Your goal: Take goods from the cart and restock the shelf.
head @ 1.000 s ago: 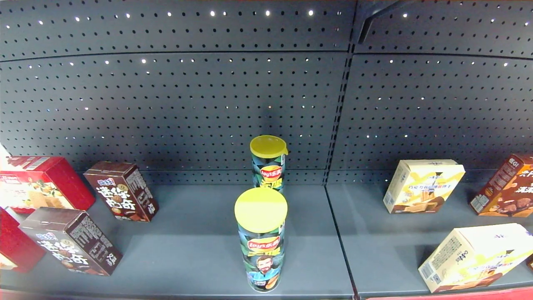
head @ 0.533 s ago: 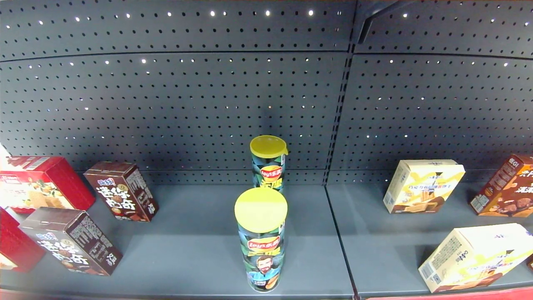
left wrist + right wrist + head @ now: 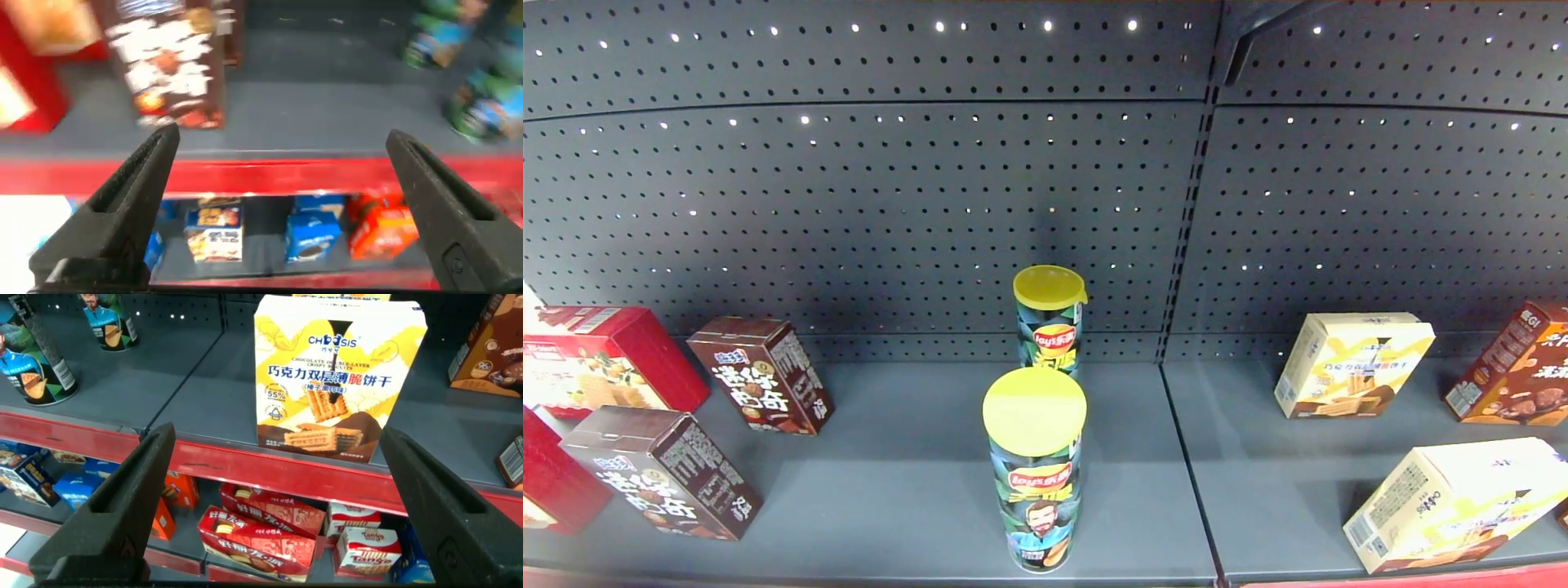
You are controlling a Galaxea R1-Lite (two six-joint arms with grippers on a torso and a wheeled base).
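Observation:
Two chip cans with yellow lids stand one behind the other mid-shelf, the front can (image 3: 1035, 465) near the edge and the rear can (image 3: 1049, 318) by the back wall. My left gripper (image 3: 282, 139) is open and holds nothing, level with the shelf's red front edge (image 3: 270, 175), facing a brown box (image 3: 167, 69). My right gripper (image 3: 278, 434) is open with nothing in it, in front of a yellow biscuit box (image 3: 335, 376) standing at the shelf's edge. The chip cans (image 3: 37, 359) are off to one side of it.
The grey shelf (image 3: 890, 474) carries brown boxes (image 3: 764, 371) and red boxes (image 3: 605, 359) on the left, yellow boxes (image 3: 1352, 363) and an orange box (image 3: 1515, 363) on the right. A perforated back wall (image 3: 890, 204) rises behind. A lower shelf holds red packs (image 3: 261, 531) and blue packs (image 3: 310, 237).

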